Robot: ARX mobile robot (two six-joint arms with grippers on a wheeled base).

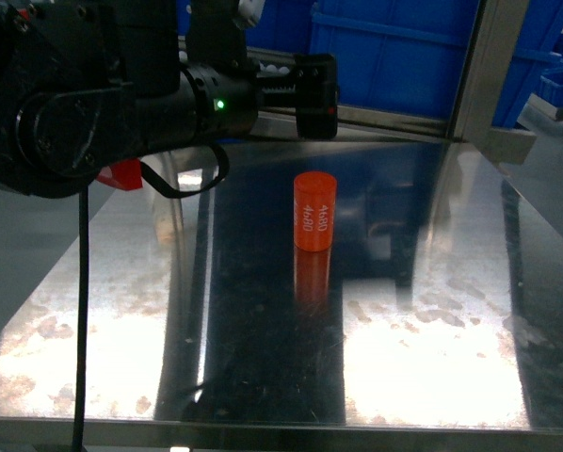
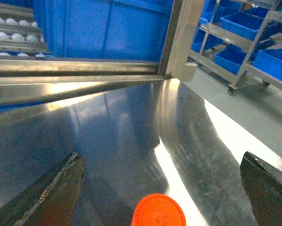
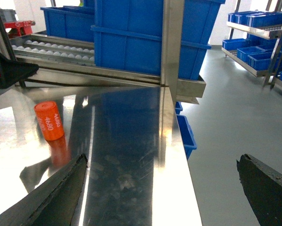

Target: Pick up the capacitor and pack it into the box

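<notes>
There is one orange capacitor [image 1: 314,211] standing on one shiny metal table [image 1: 432,320]. Two robot grippers show: the left gripper [image 2: 162,188] and the right gripper [image 3: 164,188], each with two dark fingers spread wide apart. One black cable [image 1: 79,311] hangs down. Behind the table are many blue bins [image 3: 131,37], too many to count well, and one roller track [image 3: 56,49] with lots of small white rollers

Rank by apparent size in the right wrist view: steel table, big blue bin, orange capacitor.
1. steel table
2. big blue bin, cropped and farther back, so less sure
3. capacitor, clearly smallest
</notes>
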